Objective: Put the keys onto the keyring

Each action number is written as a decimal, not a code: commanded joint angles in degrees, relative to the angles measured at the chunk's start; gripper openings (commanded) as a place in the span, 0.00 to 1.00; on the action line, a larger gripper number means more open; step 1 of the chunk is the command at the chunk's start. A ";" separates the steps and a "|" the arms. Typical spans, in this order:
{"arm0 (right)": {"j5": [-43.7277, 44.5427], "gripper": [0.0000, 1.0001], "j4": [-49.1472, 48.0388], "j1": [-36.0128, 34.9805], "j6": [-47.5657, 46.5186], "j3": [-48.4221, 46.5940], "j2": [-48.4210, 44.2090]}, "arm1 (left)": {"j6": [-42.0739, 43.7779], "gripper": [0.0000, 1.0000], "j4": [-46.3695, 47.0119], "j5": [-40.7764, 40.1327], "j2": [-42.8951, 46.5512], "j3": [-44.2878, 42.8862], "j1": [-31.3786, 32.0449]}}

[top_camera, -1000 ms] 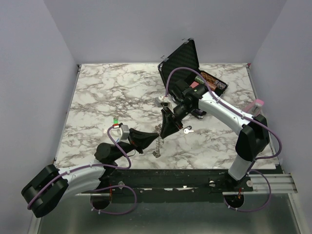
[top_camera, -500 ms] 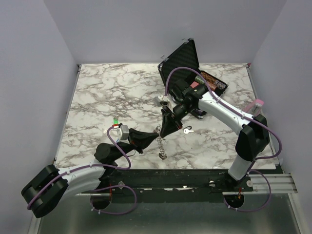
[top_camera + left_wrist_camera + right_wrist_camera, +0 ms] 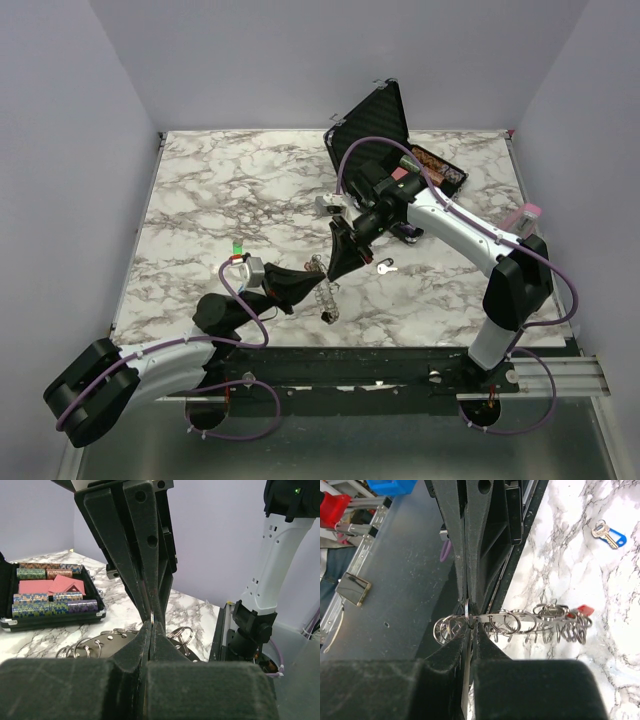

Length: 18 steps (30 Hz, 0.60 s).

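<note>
The keyring [image 3: 325, 298] is a silver strip strung with many split rings; it hangs between my two grippers, well above the table near its front edge. My left gripper [image 3: 314, 283] is shut on a ring partway along the strip. My right gripper [image 3: 334, 272] meets it tip to tip and is closing on the same thin ring [image 3: 468, 611]. The strip [image 3: 520, 617] runs off to the right, and a red key head [image 3: 583, 611] shows at its far end. A silver key with a blue tag [image 3: 607, 534] lies loose on the marble [image 3: 385, 266].
An open black hard case [image 3: 375, 118] with chips and cards stands at the back of the table, behind the right arm; it also shows in the left wrist view [image 3: 50, 622]. The table's front edge [image 3: 330, 345] is close under the grippers.
The hanging keyring has swung a little and still dangles below the fingertips. The left gripper stays shut and the right one is closing from slightly open, tip to tip; the right one has shifted slightly.
</note>
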<state>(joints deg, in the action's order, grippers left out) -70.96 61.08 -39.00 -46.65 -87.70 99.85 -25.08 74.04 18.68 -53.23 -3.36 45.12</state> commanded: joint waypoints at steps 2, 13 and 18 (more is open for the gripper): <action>0.82 0.06 -1.93 -0.46 1.30 -1.07 -0.89 | 0.30 0.00 9.37 -1.36 1.29 -0.16 0.31; 4.51 0.01 1.14 -0.55 0.95 -4.41 0.69 | -0.23 0.00 4.54 -5.22 3.22 -0.16 0.23; 4.69 0.01 2.64 -0.55 -1.07 -4.67 0.43 | -0.76 0.00 1.55 -8.12 4.36 0.02 0.23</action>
<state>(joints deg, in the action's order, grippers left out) -68.23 60.49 -39.33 -45.67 -91.09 99.85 -25.15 73.38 14.79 -50.63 -3.36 45.17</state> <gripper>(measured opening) 0.011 0.008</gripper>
